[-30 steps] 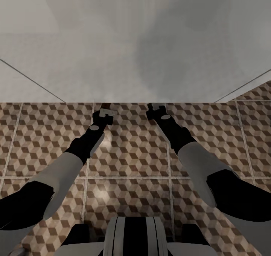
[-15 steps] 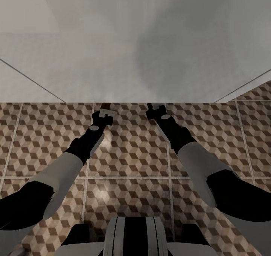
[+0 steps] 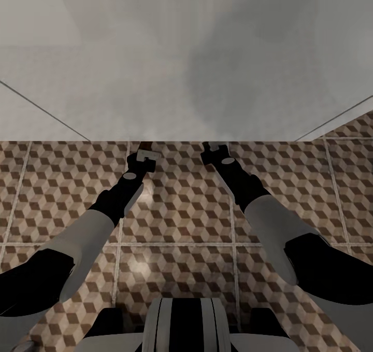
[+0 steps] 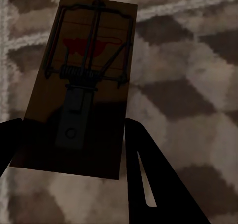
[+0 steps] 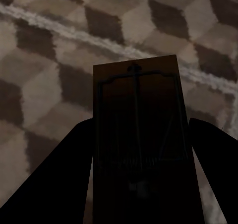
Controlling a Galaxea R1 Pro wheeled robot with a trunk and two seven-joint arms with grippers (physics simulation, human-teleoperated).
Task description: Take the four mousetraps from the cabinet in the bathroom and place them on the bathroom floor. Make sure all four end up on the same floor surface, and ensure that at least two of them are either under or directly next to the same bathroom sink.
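Mousetraps [image 4: 82, 85] look light, stiff (wire's fiddly): 2 grippers [image 4: 74, 149] [image 5: 141, 154] pinch each by board edges, w/ floor [image 3: 181, 222] below.

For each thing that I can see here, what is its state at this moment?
Left gripper: shut on left mousetrap.
Left mousetrap: held above the floor, wire side showing.
Right gripper: shut on right mousetrap.
Right mousetrap: held, dark in shadow.
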